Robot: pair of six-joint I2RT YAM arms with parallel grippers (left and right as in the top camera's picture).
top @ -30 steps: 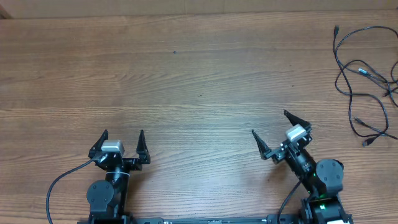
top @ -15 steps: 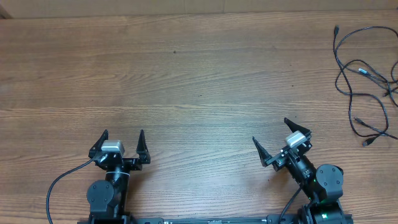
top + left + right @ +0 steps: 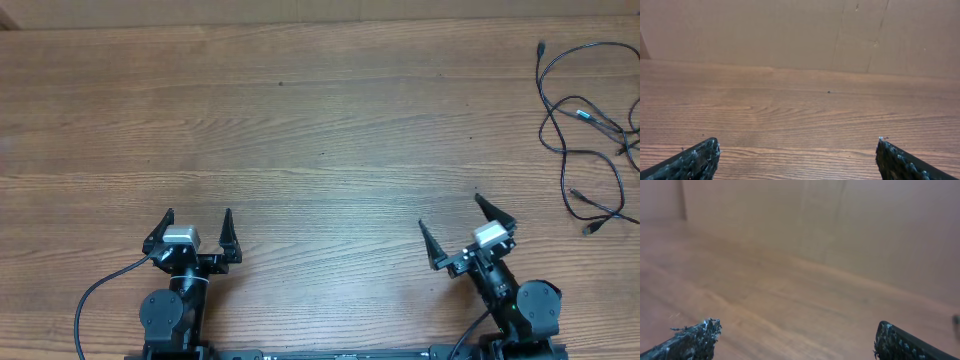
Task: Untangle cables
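- Black cables (image 3: 583,114) lie tangled at the table's (image 3: 320,130) far-right edge.
- Right gripper (image 3: 449,210), released and empty, sits well apart from them.
- Left gripper (image 3: 199,211), also released, sits farther still.

Left tool (image 3: 198,213) and right tool (image 3: 449,210), jaws spread wide, well apart.

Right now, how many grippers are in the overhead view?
2, both open and empty: left gripper at bottom left of the overhead view, right gripper at bottom right. None looks hidden.

Thin black cables (image 3: 590,120) lie in loose, seemingly tangled loops at the table's far right edge.
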